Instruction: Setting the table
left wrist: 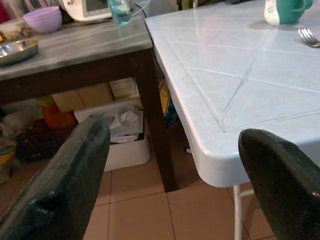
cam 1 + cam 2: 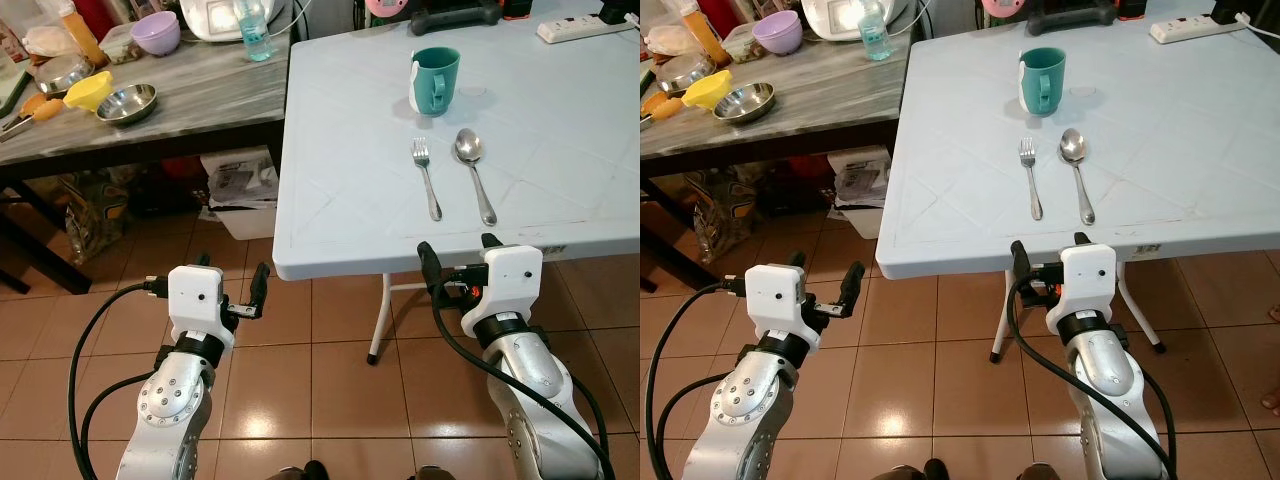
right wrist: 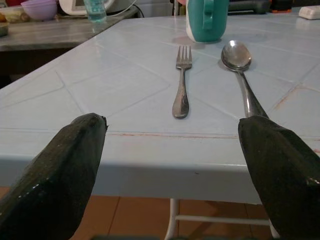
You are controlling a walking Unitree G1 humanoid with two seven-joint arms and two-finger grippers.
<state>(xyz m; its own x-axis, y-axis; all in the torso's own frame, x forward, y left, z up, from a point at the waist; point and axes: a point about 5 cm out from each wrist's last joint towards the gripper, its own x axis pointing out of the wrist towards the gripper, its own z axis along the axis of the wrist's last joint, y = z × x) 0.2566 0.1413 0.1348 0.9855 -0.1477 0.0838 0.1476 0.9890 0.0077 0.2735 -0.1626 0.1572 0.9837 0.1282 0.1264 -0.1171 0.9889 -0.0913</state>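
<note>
A pale blue table (image 2: 350, 150) stands ahead, its near edge just beyond the two grippers. On it a fork (image 2: 426, 176) and a spoon (image 2: 474, 170) lie side by side, close but apart, handles toward the near edge, the fork on the left. A teal mug (image 2: 437, 79) stands upright farther back, behind them.

The right gripper (image 2: 458, 250) hovers at the table's near edge, just short of the fork and spoon, fingers spread wide with nothing between them. The left gripper (image 2: 231, 275) sits to the left, off the table's near left corner over the tiled floor (image 2: 330, 370), also wide open and holding nothing.

To the far left is a darker wooden table (image 2: 180, 100) (cluttered) with a metal bowl (image 2: 127, 102), a purple bowl (image 2: 156, 33) and a clear bottle (image 2: 253, 28).
</note>
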